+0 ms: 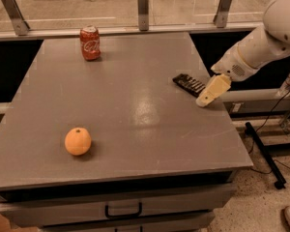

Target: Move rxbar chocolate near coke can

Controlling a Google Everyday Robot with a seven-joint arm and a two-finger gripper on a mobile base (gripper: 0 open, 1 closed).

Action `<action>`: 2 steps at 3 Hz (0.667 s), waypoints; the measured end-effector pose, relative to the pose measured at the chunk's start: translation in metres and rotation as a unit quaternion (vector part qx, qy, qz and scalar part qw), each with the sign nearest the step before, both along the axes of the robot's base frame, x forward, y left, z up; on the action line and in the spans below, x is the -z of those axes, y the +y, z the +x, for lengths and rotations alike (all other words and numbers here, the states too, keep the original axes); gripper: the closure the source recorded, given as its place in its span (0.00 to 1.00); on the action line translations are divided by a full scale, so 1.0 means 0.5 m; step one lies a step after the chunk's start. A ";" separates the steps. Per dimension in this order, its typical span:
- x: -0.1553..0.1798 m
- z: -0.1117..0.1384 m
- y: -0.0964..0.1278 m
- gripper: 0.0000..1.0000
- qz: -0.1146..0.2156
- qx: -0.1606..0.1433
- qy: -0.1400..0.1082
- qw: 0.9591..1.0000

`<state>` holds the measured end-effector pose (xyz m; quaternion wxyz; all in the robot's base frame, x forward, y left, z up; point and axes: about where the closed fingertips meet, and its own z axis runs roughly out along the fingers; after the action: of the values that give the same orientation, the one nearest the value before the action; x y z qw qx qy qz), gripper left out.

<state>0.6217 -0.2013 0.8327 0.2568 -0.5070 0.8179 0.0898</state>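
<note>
The rxbar chocolate is a flat dark bar lying on the grey table near its right edge. The coke can stands upright at the far left of the table, well apart from the bar. My gripper hangs from the white arm on the right, just right of the bar's near end and close above the table. Only one cream finger shows clearly.
An orange sits near the table's front left. A glass railing with metal posts runs behind the table. Drawers with a handle are below the front edge. A black stand leg lies on the floor at right.
</note>
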 end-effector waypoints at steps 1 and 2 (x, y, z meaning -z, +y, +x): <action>0.048 0.022 0.052 0.41 0.013 -0.003 0.020 1.000; 0.031 0.022 0.053 0.64 0.013 -0.003 0.020 1.000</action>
<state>0.6326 -0.1749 0.8174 0.2464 -0.5041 0.8202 0.1116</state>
